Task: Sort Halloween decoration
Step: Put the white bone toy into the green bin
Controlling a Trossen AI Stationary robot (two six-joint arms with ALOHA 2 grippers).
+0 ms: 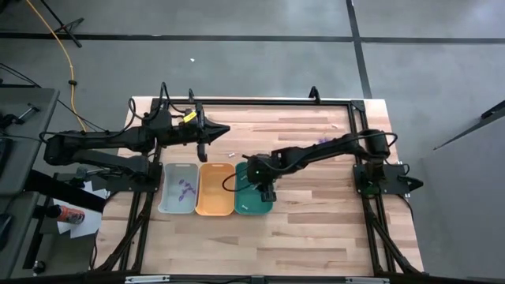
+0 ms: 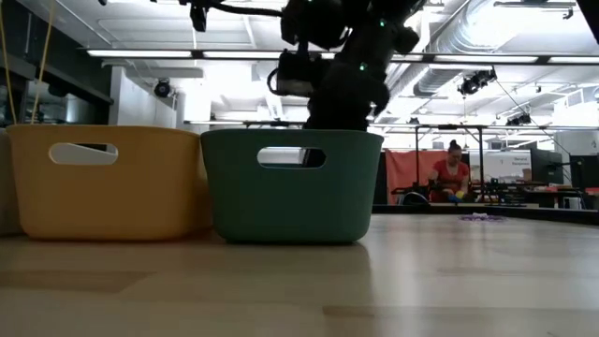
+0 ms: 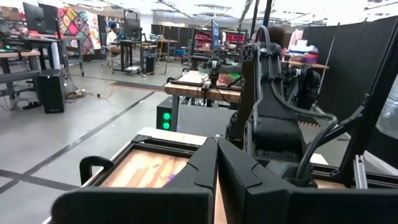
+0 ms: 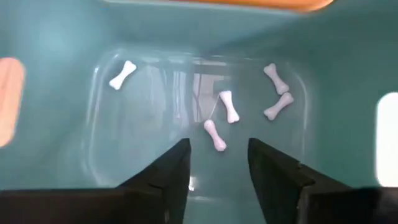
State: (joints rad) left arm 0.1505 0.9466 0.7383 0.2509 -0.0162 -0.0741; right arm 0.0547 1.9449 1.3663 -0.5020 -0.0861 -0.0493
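Note:
My right gripper (image 4: 217, 163) is open and points down into the teal tray (image 1: 251, 201). It holds nothing. Several white bone-shaped pieces (image 4: 229, 107) lie flat on the teal floor below its fingers; one (image 4: 215, 135) lies just ahead of the gap. In the low view my right gripper (image 2: 342, 94) dips behind the teal tray's rim (image 2: 292, 136). Purple pieces (image 1: 186, 188) lie in the grey tray (image 1: 167, 197). One white piece (image 1: 233, 155) and one purple piece (image 1: 323, 140) rest on the table. My left gripper (image 1: 218, 130) is shut and hovers beyond the trays.
The orange tray (image 1: 215, 189) stands between the grey and teal trays, all three side by side near the table's middle. A dark frame (image 1: 276, 102) runs along the table's far edge. Bare wood lies right of the teal tray. A person (image 2: 452, 173) is far off in the room.

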